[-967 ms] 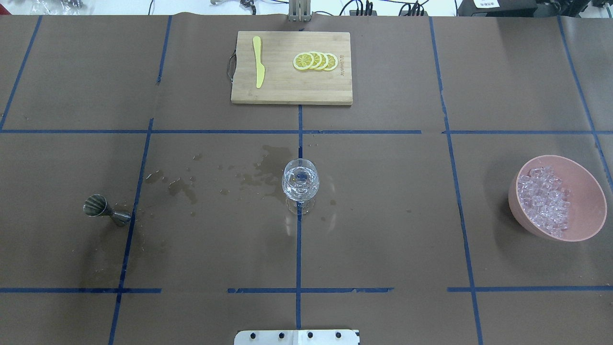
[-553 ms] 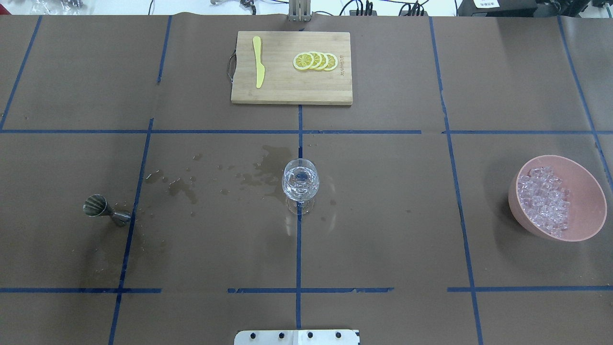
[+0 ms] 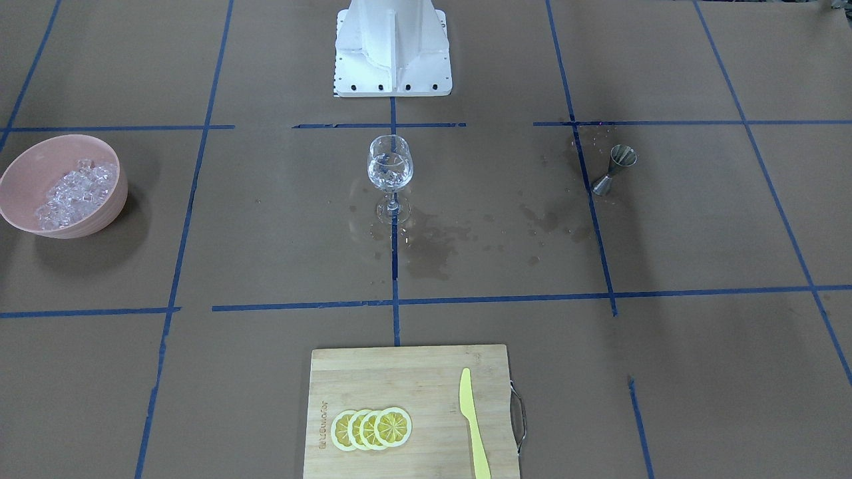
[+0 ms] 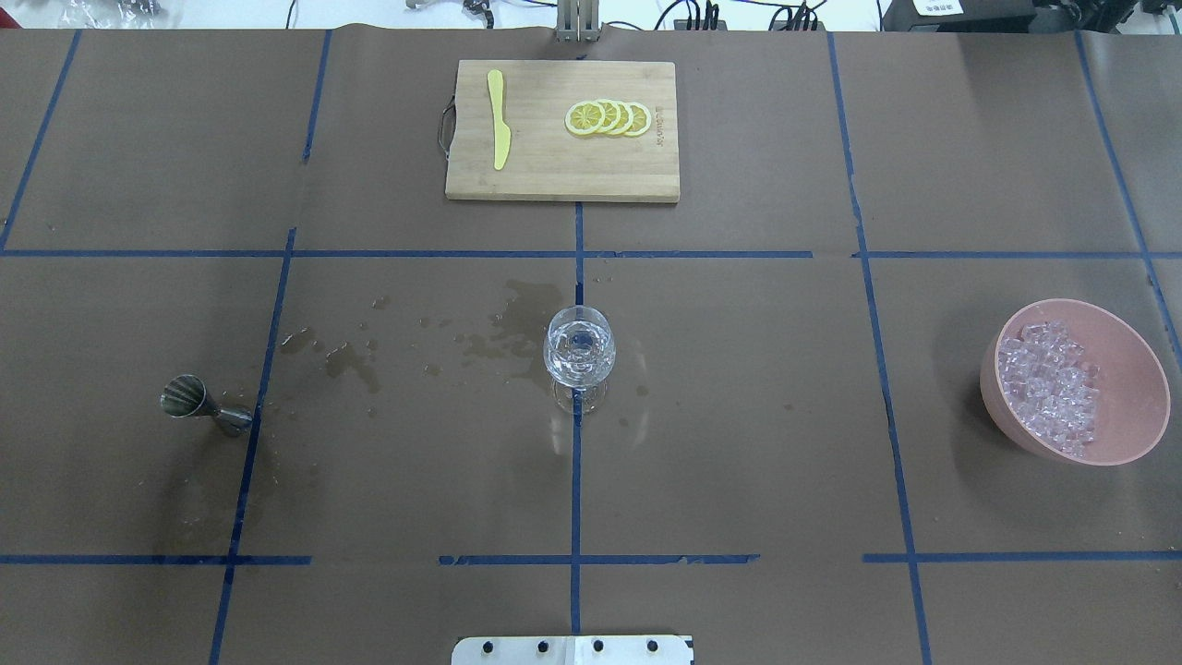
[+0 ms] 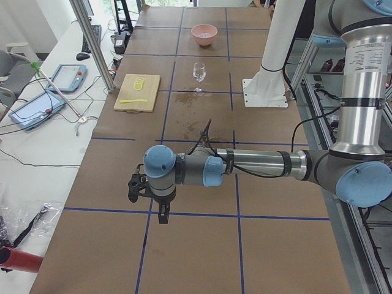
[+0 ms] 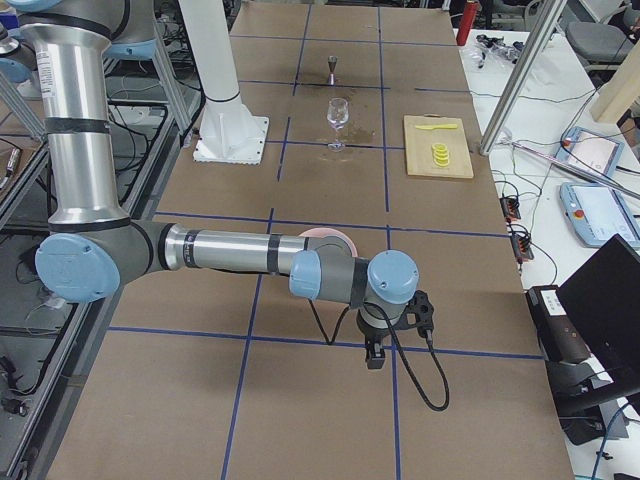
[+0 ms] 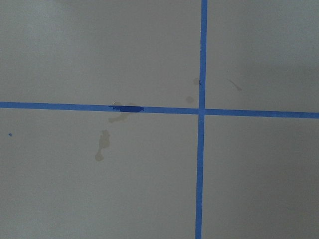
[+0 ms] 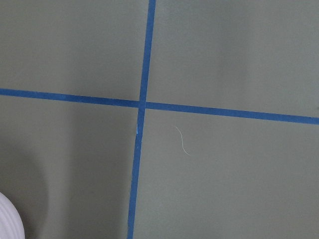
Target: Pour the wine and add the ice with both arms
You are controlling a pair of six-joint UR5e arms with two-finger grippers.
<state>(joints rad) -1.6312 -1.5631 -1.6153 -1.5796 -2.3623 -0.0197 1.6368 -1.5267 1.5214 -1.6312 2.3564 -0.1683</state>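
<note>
Glass [image 4: 579, 346] unmoved | ice [image 4: 1053, 388] seemingly unchanged | jigger [image 4: 205, 406] unmoved

A bamboo cutting board [image 4: 554, 175] lies at the far centre, with a yellow knife [image 4: 499, 120] on its left and overlapping lemon slices [image 4: 608, 118] on its right. A clear stemmed glass [image 4: 579, 346] stands mid-table. A steel jigger [image 4: 205, 405] stands well to the left and a pink bowl [image 4: 1131, 406] well to the right. Dark wet stains [image 4: 351, 360] spot the brown paper [image 4: 739, 443] left of the glass.

Left arm [image 5: 257, 164]: forearm level, wrist directly above left pincer [image 5: 163, 218], pincer pointing straight down. Jaw open. Right arm [image 6: 230, 250]: matching posture, wrist above right pincer [image 6: 374, 360], pointing down. Jaw open.
</note>
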